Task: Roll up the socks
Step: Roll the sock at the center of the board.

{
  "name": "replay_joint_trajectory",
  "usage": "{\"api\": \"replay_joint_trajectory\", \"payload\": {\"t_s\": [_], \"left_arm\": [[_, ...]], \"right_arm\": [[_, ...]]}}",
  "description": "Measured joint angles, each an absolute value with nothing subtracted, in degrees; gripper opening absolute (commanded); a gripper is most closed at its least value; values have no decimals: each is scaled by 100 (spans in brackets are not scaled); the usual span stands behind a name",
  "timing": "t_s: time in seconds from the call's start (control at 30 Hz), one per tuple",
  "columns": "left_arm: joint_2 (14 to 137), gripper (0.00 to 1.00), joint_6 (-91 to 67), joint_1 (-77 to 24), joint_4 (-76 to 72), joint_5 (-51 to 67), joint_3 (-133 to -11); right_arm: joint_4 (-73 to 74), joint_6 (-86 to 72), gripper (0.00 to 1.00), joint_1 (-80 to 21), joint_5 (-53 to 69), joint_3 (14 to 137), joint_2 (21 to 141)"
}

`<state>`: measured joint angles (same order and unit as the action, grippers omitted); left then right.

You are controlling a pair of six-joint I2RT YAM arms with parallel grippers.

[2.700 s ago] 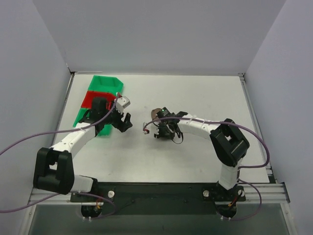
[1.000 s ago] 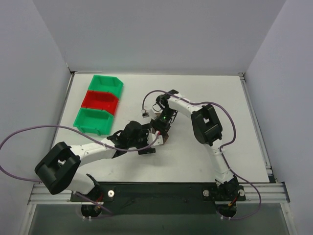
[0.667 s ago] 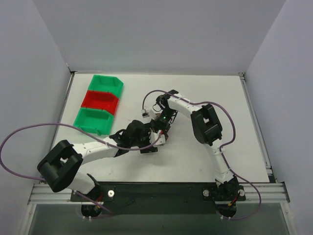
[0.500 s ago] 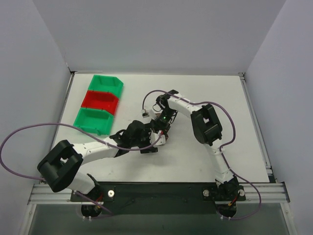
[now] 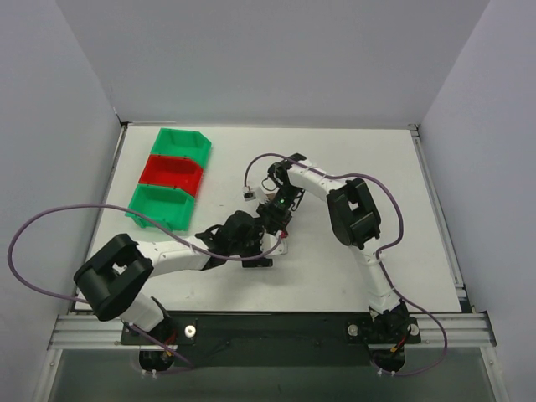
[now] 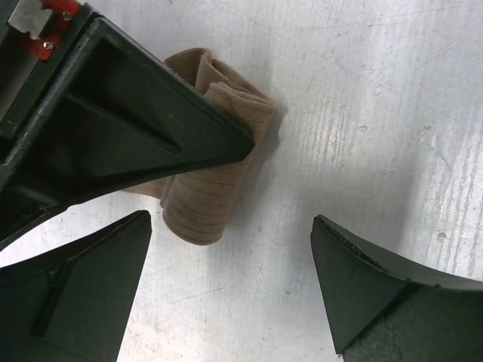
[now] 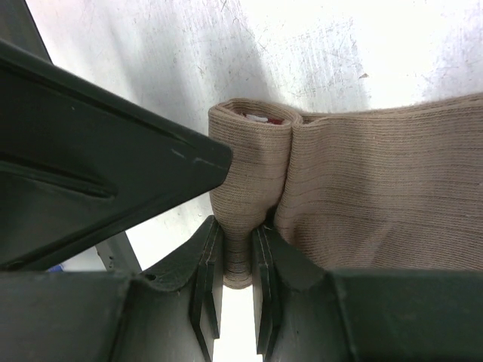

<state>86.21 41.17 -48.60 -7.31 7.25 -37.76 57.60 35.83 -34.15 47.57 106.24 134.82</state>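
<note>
The tan-brown sock (image 7: pixel 362 204) lies partly rolled on the white table; it also shows in the left wrist view (image 6: pixel 219 173). Its maroon cuff is hidden, except for a red and white speck inside the roll. My right gripper (image 7: pixel 238 279) is shut on the rolled end of the sock and presses it to the table. In the top view the right gripper (image 5: pixel 275 222) points down at mid-table. My left gripper (image 6: pixel 230 279) is open and empty, its jaws wide apart just in front of the roll. In the top view the left gripper (image 5: pixel 261 247) sits next to the sock (image 5: pixel 282 238).
Three small bins stand in a row at the back left: green (image 5: pixel 182 144), red (image 5: pixel 173 172), green (image 5: pixel 159 207). Purple cables loop from both arms. One right-gripper finger (image 6: pixel 128 128) crosses the left wrist view above the sock.
My left arm has swung from the bins to mid-table and edged right, up to the sock. My right arm now reaches the sock from the back. The sock is more rolled.
</note>
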Motion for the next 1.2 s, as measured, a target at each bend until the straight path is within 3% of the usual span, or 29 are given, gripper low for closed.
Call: {"api": "replay_joint_trajectory", "payload": {"t_s": [0.13, 0.37, 0.8, 1.03, 1.1, 1.2], "left_arm": [[8680, 97, 4119, -4899, -832, 687, -3776], [8973, 84, 4132, -4904, -1039, 567, -3887], [9223, 30, 4174, -4904, -1033, 375, -4073], [9262, 23, 4226, -4928, -972, 342, -4134], [9273, 17, 4241, -4945, -919, 322, -4163], [9290, 7, 4257, -4963, -829, 301, -4222]], "right_arm": [[5760, 3583, 0, -3409, 4775, 10621, 13482], [5758, 3583, 0, -3378, 4790, 10621, 13485], [5760, 3586, 0, -3371, 4805, 10619, 13485], [5760, 3586, 0, -3367, 4818, 10619, 13485], [5760, 3586, 1, -3367, 4818, 10619, 13485], [5765, 3586, 11, -3363, 4818, 10619, 13485]]}}
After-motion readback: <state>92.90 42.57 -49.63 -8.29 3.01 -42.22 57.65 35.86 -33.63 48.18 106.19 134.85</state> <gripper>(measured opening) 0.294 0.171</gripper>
